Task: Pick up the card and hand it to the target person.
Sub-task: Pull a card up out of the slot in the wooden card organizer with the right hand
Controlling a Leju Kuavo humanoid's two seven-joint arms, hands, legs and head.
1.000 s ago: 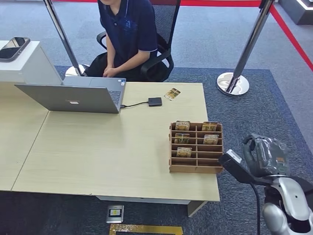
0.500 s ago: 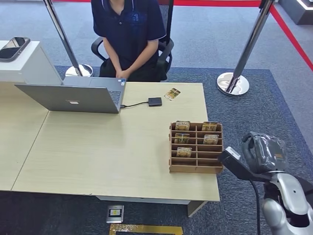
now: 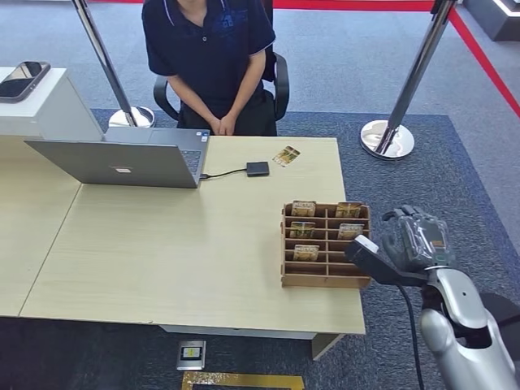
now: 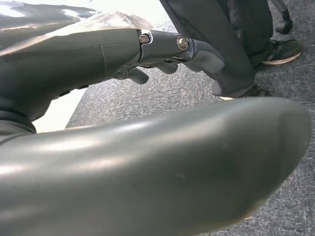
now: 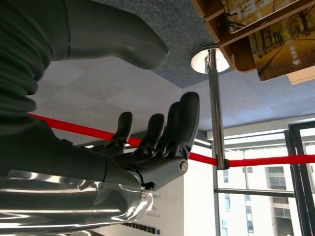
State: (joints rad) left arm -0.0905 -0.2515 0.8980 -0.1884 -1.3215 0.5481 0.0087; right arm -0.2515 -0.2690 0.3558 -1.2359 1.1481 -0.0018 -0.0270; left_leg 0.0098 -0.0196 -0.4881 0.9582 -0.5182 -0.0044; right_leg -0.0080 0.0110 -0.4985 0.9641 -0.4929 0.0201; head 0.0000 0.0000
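A wooden card rack (image 3: pixel 326 268) stands near the table's right front corner, with several cards in its slots, such as the one at the near left (image 3: pixel 305 253). One loose card (image 3: pixel 286 155) lies at the far edge, close to the seated person (image 3: pixel 211 57). My right hand (image 3: pixel 417 240) hovers just right of the rack at slot height, fingers apart and holding nothing. The right wrist view has that hand (image 5: pixel 148 147) with fingers stretched out and the rack's cards (image 5: pixel 286 49) close by. My left hand (image 4: pixel 111 54) hangs low over carpet, fingers extended, holding nothing.
A grey laptop (image 3: pixel 123 158) and a small black device (image 3: pixel 257 168) on a cable sit at the table's far side. Chrome stanchions (image 3: pixel 386 138) with red belts stand behind. A phone (image 3: pixel 21 79) rests on a white stand at the far left.
My right hand has risen and moved left, closer to the rack. The person has swung round on the chair to face the table, hands joined at its edge.
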